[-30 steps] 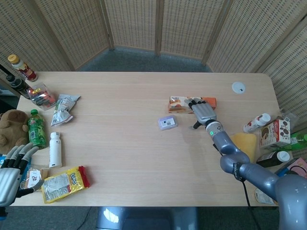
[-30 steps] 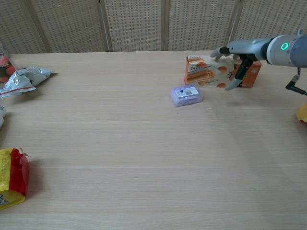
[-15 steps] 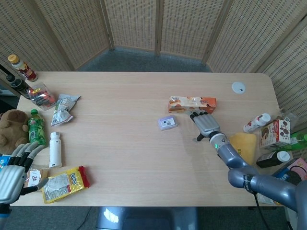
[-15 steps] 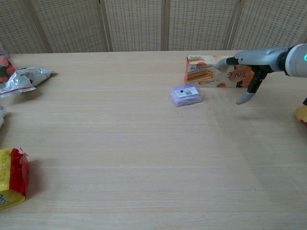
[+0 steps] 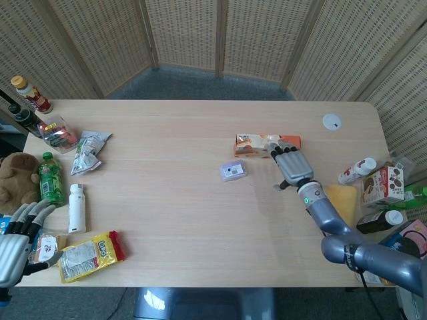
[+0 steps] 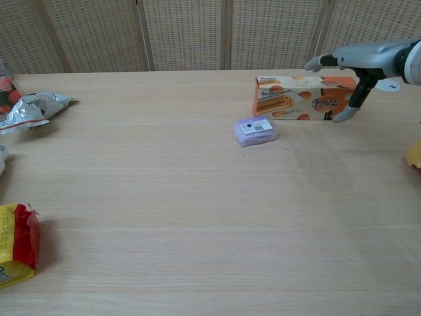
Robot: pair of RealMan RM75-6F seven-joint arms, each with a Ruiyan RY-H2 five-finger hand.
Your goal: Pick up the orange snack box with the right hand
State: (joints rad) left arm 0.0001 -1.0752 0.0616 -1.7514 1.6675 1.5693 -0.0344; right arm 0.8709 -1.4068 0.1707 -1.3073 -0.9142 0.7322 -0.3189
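The orange snack box stands on its long narrow side on the far right part of the wooden table. My right hand hovers over the box's right end with its fingers spread, and its thumb hangs down beside the box's right front corner. It holds nothing, and whether it touches the box I cannot tell. My left hand rests open at the table's near left corner, far from the box.
A small purple box lies just left of the orange box. A yellow sponge, a bottle and a carton crowd the right edge. Bottles, a silver pouch and a yellow snack bag line the left side.
The right hand drew back from the box toward the near side, then came back over the box's right end. The box and the left hand have stayed put.
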